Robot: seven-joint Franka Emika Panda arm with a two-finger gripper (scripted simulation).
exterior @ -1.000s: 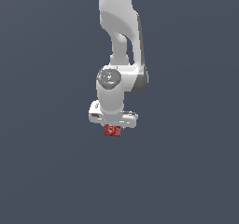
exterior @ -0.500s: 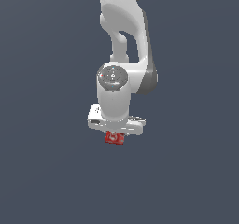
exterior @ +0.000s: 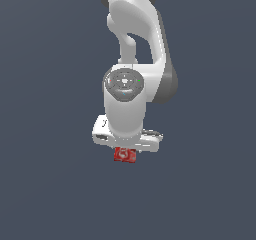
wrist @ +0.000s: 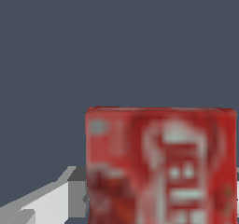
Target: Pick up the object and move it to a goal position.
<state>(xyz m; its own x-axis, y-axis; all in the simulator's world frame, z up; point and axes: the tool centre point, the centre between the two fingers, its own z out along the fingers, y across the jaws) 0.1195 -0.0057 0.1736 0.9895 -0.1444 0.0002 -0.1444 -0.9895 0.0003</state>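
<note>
Block is hanging right under the white gripper, tucked up against the bottom of the hand, and it's noticeably narrower than the hand above it. It's red with faint white markings on the face that's pointing at the exterior camera. The arm is coming down from the top of the exterior view, with the round grey wrist joint facing us. The jaws are clamping on the block, I think, though the fingers themselves are mostly hidden behind it in the exterior view. In the wrist view the block is filling a big chunk of the picture, blurry white print on red, and a light grey finger is sitting right against one side of it. Everything around is just flat grey-blue, so I can't place it against any table edge or corner.
</note>
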